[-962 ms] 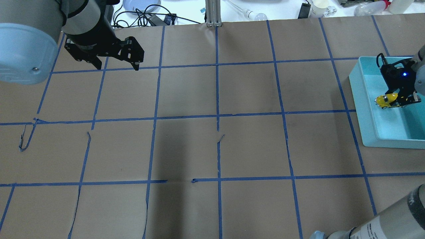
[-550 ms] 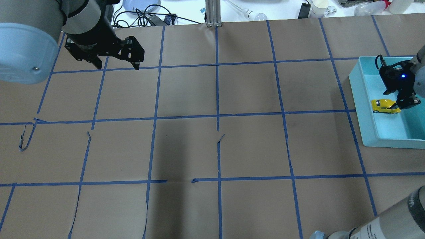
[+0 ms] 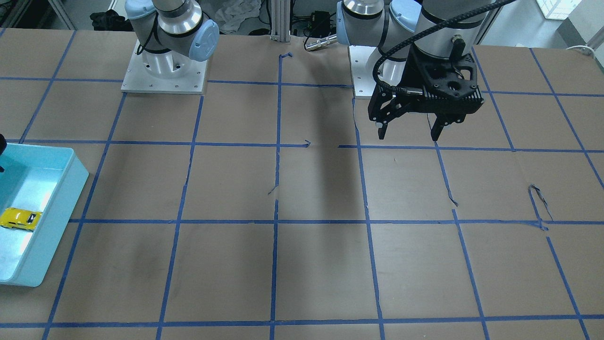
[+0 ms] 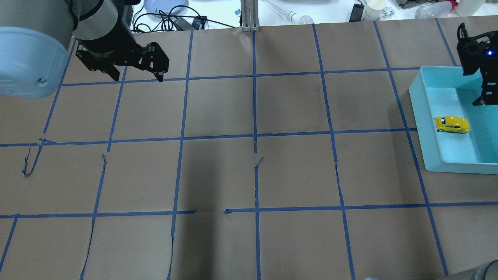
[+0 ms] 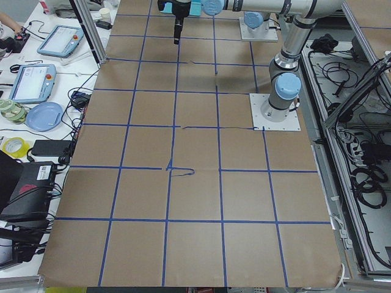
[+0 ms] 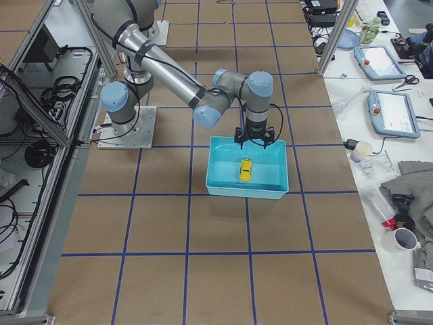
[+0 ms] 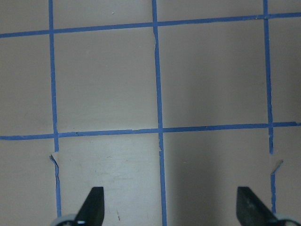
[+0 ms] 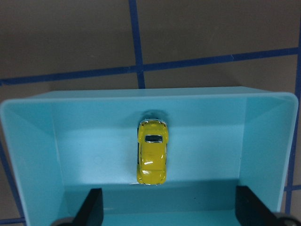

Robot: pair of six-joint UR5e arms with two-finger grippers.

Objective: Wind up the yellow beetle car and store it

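Teal plastic formed the open bin (image 4: 424,124) at the right edge of the overhead view. The yellow beetle car (image 4: 451,124) stood on its wheels on the floor of this bin. It was near the bin's left wall in that view, with no floor showing between them. In the right wrist view the car sat in the middle of the frame, one end close to the wall at the top. Free floor showed on both sides of it.

The right gripper (image 8: 169,207) hung above the bin with its jaws spread wide and nothing between them. Its two fingertips showed along the bottom edge of the wrist frame, well apart from the car. In the overhead view it was in the upper right corner, over the bin's upper rim, and the frame edge cut part of it.

The left gripper (image 4: 138,77) hovered in the upper left of the overhead view, also open and holding nothing. Under it lay the brown paper (image 4: 218,175) that covered the table, divided into squares by blue tape lines (image 4: 255,116). A wide stretch of this paper separated the two grippers. A loose end of tape showed at the left side, where it had lifted. The paper ended at the top of the frame, and beyond this edge lay cables (image 4: 163,19) on a white surface.
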